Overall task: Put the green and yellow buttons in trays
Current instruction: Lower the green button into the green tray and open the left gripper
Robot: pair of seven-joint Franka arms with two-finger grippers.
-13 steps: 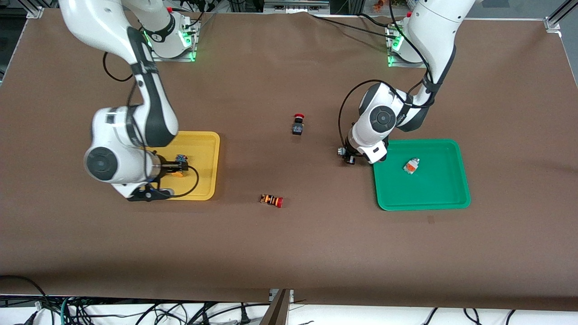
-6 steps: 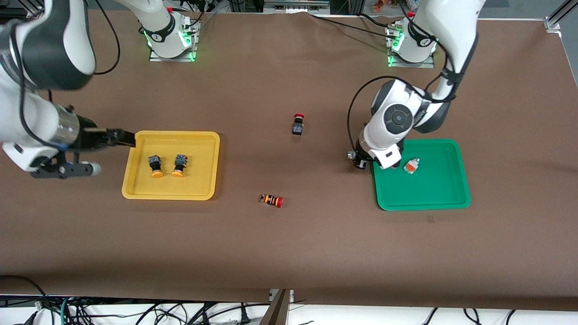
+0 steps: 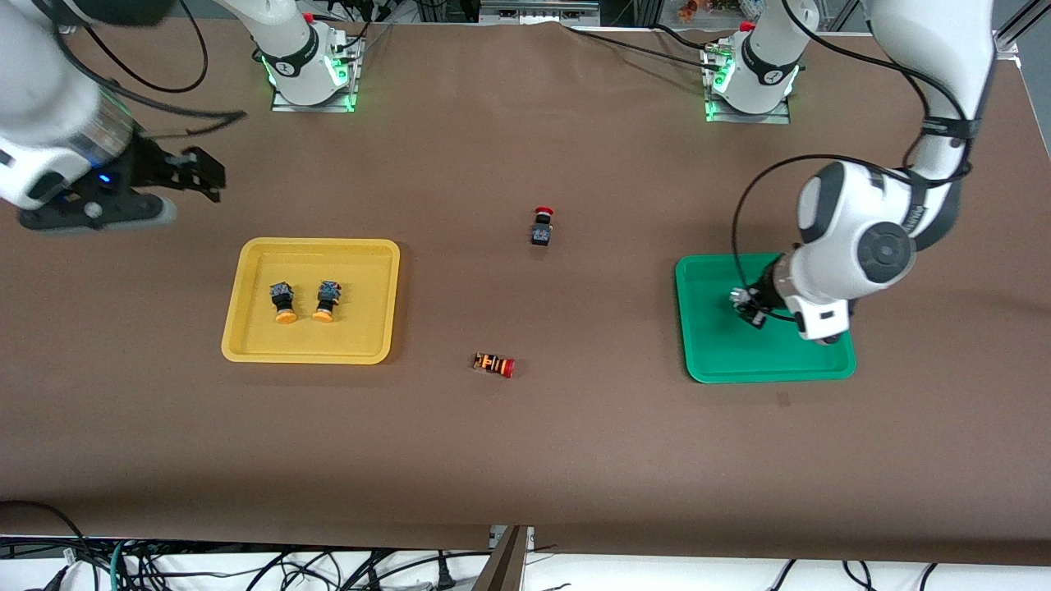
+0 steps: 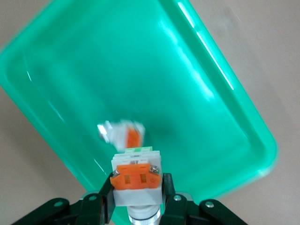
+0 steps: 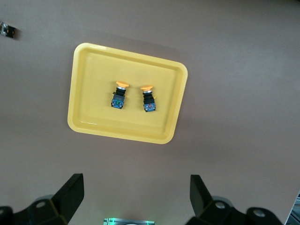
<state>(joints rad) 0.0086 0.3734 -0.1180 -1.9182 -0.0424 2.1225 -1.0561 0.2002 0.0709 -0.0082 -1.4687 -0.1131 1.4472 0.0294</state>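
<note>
Left tool [image 4: 137, 206]: over the green tray [image 3: 714, 365], clamped on a green button [image 4: 137, 176] with a white-grey body and orange part; its fingers [image 4: 107, 197] press the button's two sides.
Second green button [image 4: 121, 134]: lying on its side on the green tray's floor, directly under the held one; in the front view the left arm hides it.
Green tray: on the tabletop [image 3: 525, 443] toward the left arm's end, well apart from the yellow tray [image 3: 246, 349].
Right tool [image 3: 197, 172]: up in the air over bare tabletop, above the patch between the yellow tray and the right arm's base; its fingers [image 5: 70, 194] spread wide, nothing between them. The right arm has just risen.
Yellow tray: on the tabletop toward the right arm's end, holding both yellow buttons.
Yellow buttons [image 3: 283, 302] [image 3: 327, 300]: side by side near the yellow tray's middle, just apart, orange-yellow caps pointing toward the front camera.
Red button [image 3: 541, 226]: black body, on the tabletop between the two trays, farther from the front camera than the yellow tray's middle.
Striped button [image 3: 494, 364]: red cap, orange-and-black body, lying on its side between the trays, level with the yellow tray's nearer rim.
</note>
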